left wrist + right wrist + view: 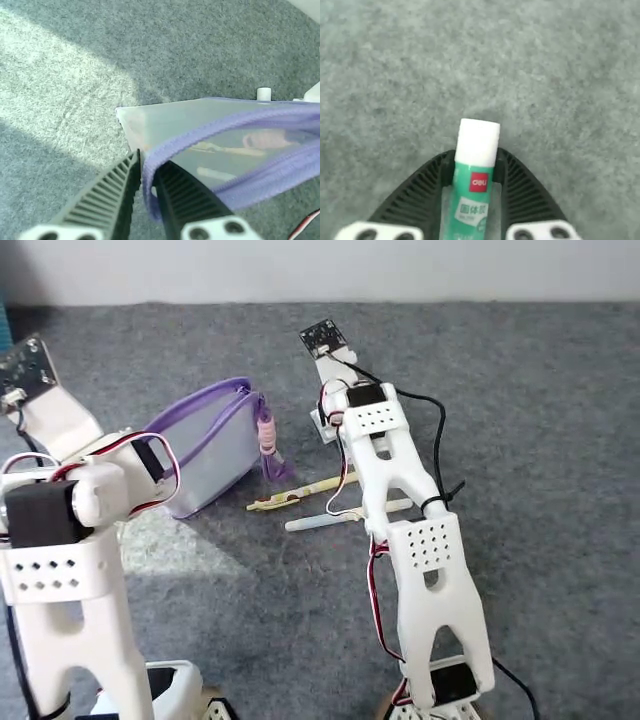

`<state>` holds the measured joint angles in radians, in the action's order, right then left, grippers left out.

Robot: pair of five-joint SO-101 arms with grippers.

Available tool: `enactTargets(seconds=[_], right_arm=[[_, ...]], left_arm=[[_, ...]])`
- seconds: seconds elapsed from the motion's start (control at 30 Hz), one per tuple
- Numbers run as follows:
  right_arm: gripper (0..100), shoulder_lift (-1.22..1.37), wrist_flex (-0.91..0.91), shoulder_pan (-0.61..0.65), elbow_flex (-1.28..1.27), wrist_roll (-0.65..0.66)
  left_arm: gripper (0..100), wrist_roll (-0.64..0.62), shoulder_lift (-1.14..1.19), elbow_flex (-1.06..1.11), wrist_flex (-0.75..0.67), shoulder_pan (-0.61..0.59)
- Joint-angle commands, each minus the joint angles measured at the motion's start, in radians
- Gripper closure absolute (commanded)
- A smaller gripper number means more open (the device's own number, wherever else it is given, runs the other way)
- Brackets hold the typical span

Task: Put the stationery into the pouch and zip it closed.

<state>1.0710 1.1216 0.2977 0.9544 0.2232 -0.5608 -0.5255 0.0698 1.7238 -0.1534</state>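
Observation:
A translucent pouch [205, 445] with a purple zipper stands open on the grey carpet. My left gripper [147, 161] is shut on the purple zipper edge at one end of the pouch [200, 125]. My right gripper [475, 156] is shut on a green glue stick [478, 135] with a white cap, held over bare carpet. In the high view the right gripper [326, 423] is just right of the pouch's pink zipper pull [265, 435]. A yellow pen [300, 492] and a white pen [335, 520] lie on the carpet in front of the pouch, partly under the right arm.
Grey carpet [540, 440] covers the table, with open room to the right and at the front. A pale wall runs along the back. The two arm bases stand at the near edge.

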Motion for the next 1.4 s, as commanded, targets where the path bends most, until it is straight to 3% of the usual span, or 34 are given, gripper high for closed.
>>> enactTargets(seconds=[0.0, 0.3, 0.43, 0.6, 0.93, 1.1, 1.37], right_arm=[[98.7, -0.015, 0.193, -0.005, 0.209, 0.006], [99.1, -0.016, 0.656, 0.033, 0.667, 0.011], [99.1, -0.045, 0.680, 0.025, 0.723, 0.006], [99.1, -0.196, 0.680, -0.033, 0.486, 0.006], [99.1, -0.539, 0.608, -0.275, -0.302, 0.011], [98.7, -0.504, 0.444, -0.378, -0.470, 0.051], [97.2, -0.358, 0.406, -0.410, -0.500, 0.084]], left_arm=[[99, -0.012, 0.026, 0.001, 0.028, -0.002], [99, -0.012, 0.028, 0.001, 0.028, 0.000], [99, -0.012, 0.028, 0.001, 0.028, 0.000], [99, -0.012, 0.021, 0.001, 0.028, 0.000], [99, -0.012, 0.021, 0.001, 0.028, 0.000], [99, -0.012, 0.025, 0.001, 0.028, 0.002], [99, -0.012, 0.021, 0.001, 0.028, 0.002]])
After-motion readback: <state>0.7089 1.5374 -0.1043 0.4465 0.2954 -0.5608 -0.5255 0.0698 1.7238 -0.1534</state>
